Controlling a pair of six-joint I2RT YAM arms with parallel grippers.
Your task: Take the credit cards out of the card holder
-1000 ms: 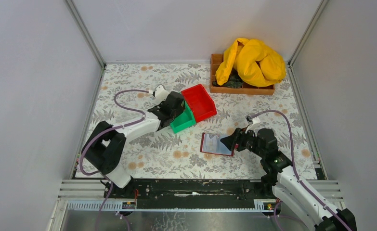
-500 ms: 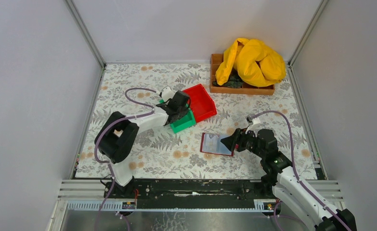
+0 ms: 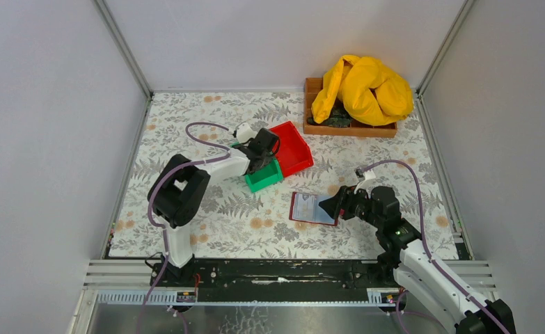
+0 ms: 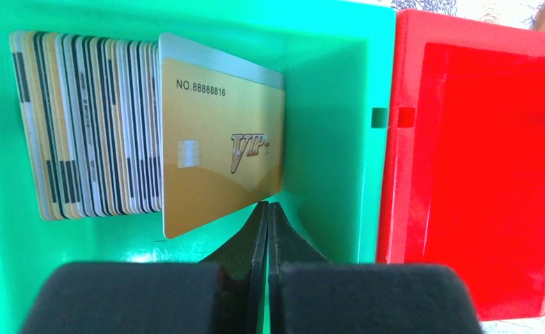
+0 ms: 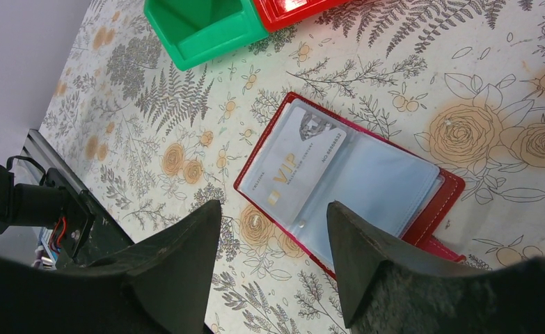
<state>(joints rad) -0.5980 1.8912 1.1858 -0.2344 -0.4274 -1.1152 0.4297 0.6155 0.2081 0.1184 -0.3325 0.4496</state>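
Our left gripper, jaws pressed together, points into the green bin beside a gold card. Our right gripper hovers, jaws spread, over the open card holder, which has one card inside.

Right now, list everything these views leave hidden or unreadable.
- Top view: the yellow cloth covers most of what lies in the wooden tray.
- Left wrist view: the gold VIP card hides the faces of the card stack in the green bin.
- Top view: the right gripper covers the card holder's right edge.
- Right wrist view: the pale VIP card hides whether others lie beneath it.
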